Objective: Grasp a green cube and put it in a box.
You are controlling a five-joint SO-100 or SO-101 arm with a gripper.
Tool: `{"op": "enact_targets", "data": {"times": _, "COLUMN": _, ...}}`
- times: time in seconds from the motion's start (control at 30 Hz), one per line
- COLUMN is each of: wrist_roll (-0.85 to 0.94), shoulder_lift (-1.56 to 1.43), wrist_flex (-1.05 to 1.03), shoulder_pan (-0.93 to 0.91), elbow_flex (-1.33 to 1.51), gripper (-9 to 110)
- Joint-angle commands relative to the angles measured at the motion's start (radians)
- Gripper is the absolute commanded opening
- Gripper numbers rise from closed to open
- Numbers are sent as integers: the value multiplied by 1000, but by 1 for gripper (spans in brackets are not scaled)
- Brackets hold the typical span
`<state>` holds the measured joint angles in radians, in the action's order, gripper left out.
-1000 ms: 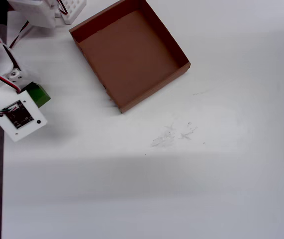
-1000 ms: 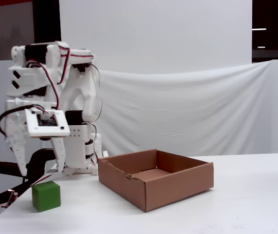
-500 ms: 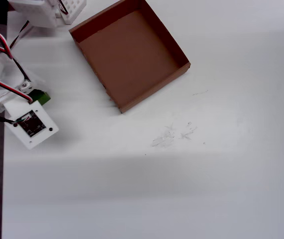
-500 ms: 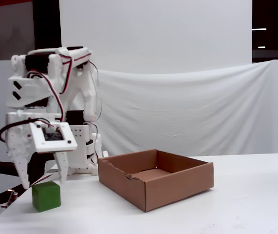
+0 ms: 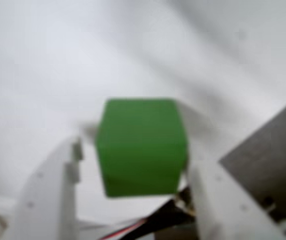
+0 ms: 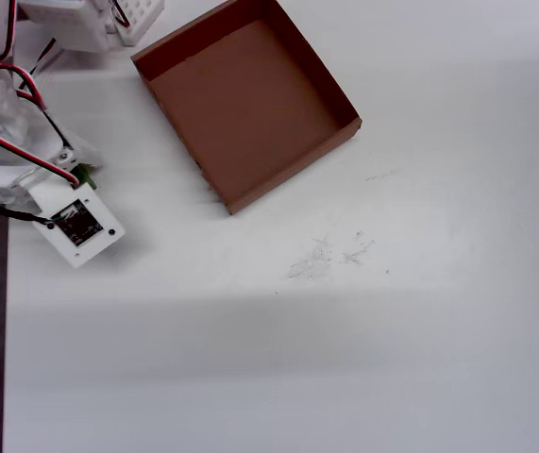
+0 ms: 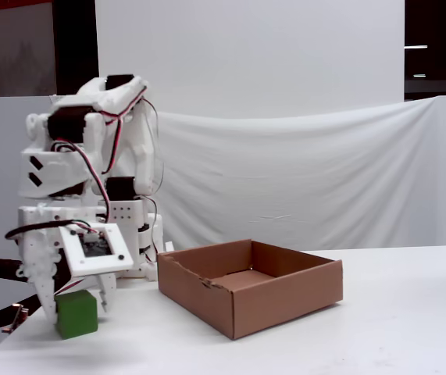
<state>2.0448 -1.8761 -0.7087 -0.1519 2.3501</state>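
in the wrist view the green cube [image 5: 141,146] fills the middle of the picture, a little blurred, sitting on the white table [image 5: 42,65]. the gripper [image 5: 132,190] is spread, one white finger [image 5: 52,195] to the left of the cube and the other to the right of it, with a sliver of table showing between the left finger and the cube's face — whether the right finger touches it i cannot tell. a dark grey area shows at the right edge beyond the table's edge, and red and black wires run below the cube.

in the overhead view the arm [image 6: 9,142] sits at the left edge of the table [image 6: 345,330], bent down over the cube. only a thin sliver of the green cube [image 6: 87,176] peeks out beside the white camera plate [image 6: 79,222]. the fingers themselves are hidden under the arm here. the box [image 6: 241,99] of brown cardboard lies to the right of the arm, well apart from the cube, turned at an angle, its floor bare. faint scuff marks [image 6: 330,255] mark the table below the box.

in the fixed view the green cube [image 7: 76,314] stands on the table [image 7: 379,328] near its left edge. the gripper [image 7: 78,301] is lowered around it, the white fingers [image 7: 107,293] reaching down on either side of the cube's upper part. the box [image 7: 250,285] sits to the right — the cube is outside it. a white cloth [image 7: 301,180] hangs behind.
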Motion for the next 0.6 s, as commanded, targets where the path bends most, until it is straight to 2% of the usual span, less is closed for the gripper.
{"op": "enact_targets", "data": {"times": 0.0, "wrist_roll": 31, "shoulder_lift": -23, "wrist_flex": 14, "shoulder_pan": 2, "elbow_flex": 2, "gripper": 26}}
{"op": "enact_targets", "data": {"times": 0.2, "wrist_roll": 31, "shoulder_lift": -34, "wrist_flex": 20, "shoulder_pan": 6, "elbow_flex": 18, "gripper": 26}}
{"op": "enact_targets", "data": {"times": 0.57, "wrist_roll": 26, "shoulder_lift": -71, "wrist_flex": 12, "shoulder_pan": 11, "elbow_flex": 23, "gripper": 16}}
